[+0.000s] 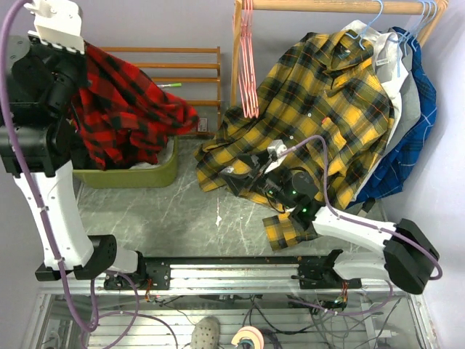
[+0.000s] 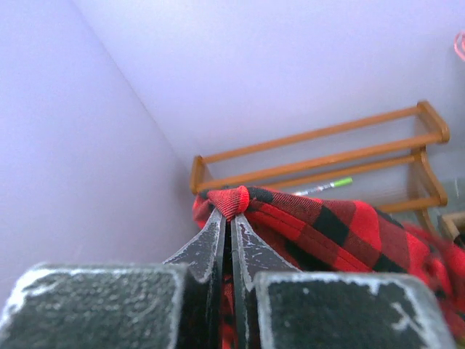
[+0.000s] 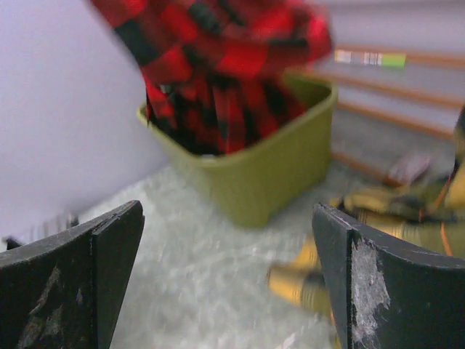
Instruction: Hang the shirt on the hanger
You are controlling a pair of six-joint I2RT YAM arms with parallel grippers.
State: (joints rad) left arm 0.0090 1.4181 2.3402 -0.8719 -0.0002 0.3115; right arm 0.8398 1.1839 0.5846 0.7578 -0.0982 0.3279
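Observation:
The red-and-black plaid shirt (image 1: 123,109) hangs bunched from my left gripper (image 1: 81,49), which is raised high at the far left above the green bin (image 1: 156,174). In the left wrist view the gripper (image 2: 227,214) is shut on a fold of the shirt (image 2: 327,225). The shirt's lower part still sits in the bin (image 3: 269,167). No lettering shows. The pink hanger (image 1: 248,65) hangs from the wooden rail, top centre. My right gripper (image 1: 240,176) is open and empty, well above the table beside the yellow shirt, facing the bin (image 3: 227,211).
A yellow-and-black plaid shirt (image 1: 327,94) hangs from the rail (image 1: 334,6) and drapes onto the table. A blue plaid shirt (image 1: 421,109) and light blue hangers (image 1: 374,18) are at the right. A wooden rack (image 1: 182,65) stands behind the bin.

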